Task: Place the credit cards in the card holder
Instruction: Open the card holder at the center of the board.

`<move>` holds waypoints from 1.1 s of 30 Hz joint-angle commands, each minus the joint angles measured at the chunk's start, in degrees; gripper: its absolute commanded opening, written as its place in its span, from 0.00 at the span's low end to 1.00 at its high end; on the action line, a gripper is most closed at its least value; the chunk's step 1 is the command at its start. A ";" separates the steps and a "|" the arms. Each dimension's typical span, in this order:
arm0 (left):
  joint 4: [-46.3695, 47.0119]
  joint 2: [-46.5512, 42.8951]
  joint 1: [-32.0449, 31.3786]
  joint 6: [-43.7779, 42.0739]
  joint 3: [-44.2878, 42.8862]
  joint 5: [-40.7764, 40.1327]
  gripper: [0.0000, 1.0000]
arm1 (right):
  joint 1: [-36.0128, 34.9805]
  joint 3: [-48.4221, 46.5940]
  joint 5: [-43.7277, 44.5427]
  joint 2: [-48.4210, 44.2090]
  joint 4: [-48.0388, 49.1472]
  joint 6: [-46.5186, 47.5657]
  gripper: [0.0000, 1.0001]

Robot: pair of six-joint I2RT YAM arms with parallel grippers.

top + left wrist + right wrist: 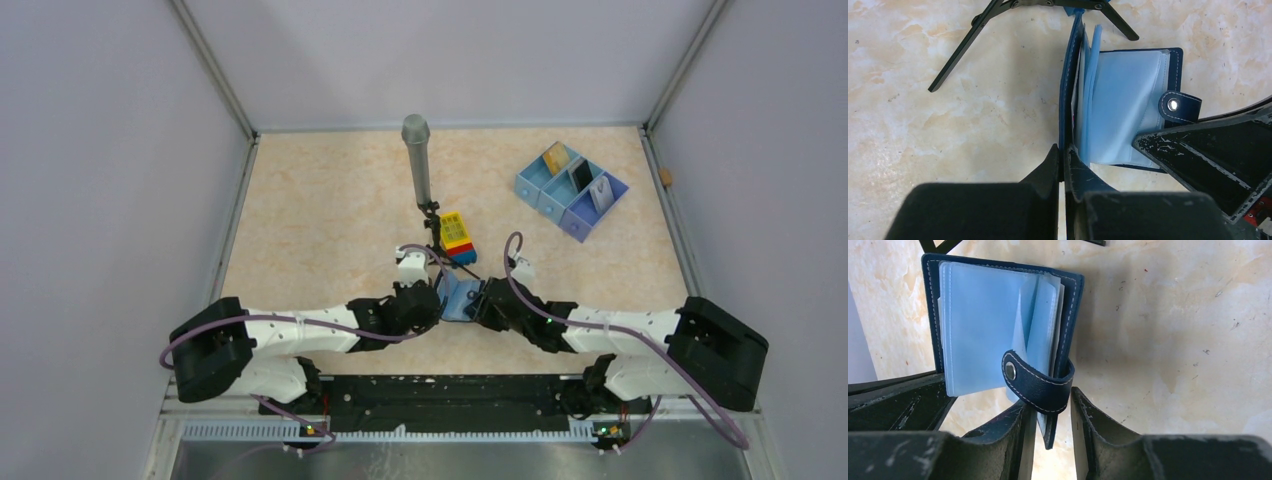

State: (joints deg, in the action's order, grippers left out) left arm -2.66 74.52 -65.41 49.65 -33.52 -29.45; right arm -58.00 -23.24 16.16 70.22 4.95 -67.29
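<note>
- The card holder [1123, 110] lies open on the table [320, 220], near its front edge, in the narrow gap between the two arms. Its pale blue sleeves are fanned upward.
- One navy cover stands on edge. The left gripper [1064, 157] has its jaws pressed together on that cover's near rim.
- The other cover carries the snap tab [1038, 382]. The right gripper [1050, 407] straddles this cover's edge with its jaws apart, and a sliver of light shows on either side of the leather, so it does not look clamped.
- The holder's spine runs roughly away from the robot, so the sleeves open to the sides.
- The credit cards [580, 176] are not at the holder. They stand in the compartments of the pale blue tray [548, 208], well apart from it and far off to the right.
- In my judgement the right arm is nearer for fetching a card, while the left grip steadies the holder.
</note>
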 commanded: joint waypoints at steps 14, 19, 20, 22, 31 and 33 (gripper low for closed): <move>1.54 -10.43 2.00 -1.20 3.16 2.89 0.52 | -0.37 -3.03 0.95 4.86 -2.90 0.27 0.00; 6.12 -12.70 4.64 -2.44 3.70 9.01 0.71 | -0.38 -3.00 0.90 4.52 -3.22 0.62 0.00; 7.40 -12.28 5.41 -2.71 3.86 10.87 0.73 | -0.42 -2.90 0.82 4.31 -3.11 0.64 0.00; 10.18 -10.65 6.66 -3.07 4.16 14.09 0.77 | -0.37 -2.79 0.80 3.87 -3.04 0.70 0.00; 14.25 -1.60 7.98 -7.57 -0.39 19.41 0.93 | -0.43 -1.95 1.24 0.61 -2.72 2.01 0.00; 13.91 0.40 8.08 -8.97 -1.60 19.12 0.95 | -0.39 -1.77 1.34 -0.14 -2.51 2.44 0.00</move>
State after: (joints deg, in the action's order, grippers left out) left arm 7.84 72.34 -57.78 44.40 -31.16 -11.70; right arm -58.00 -24.86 16.43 72.55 2.98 -66.74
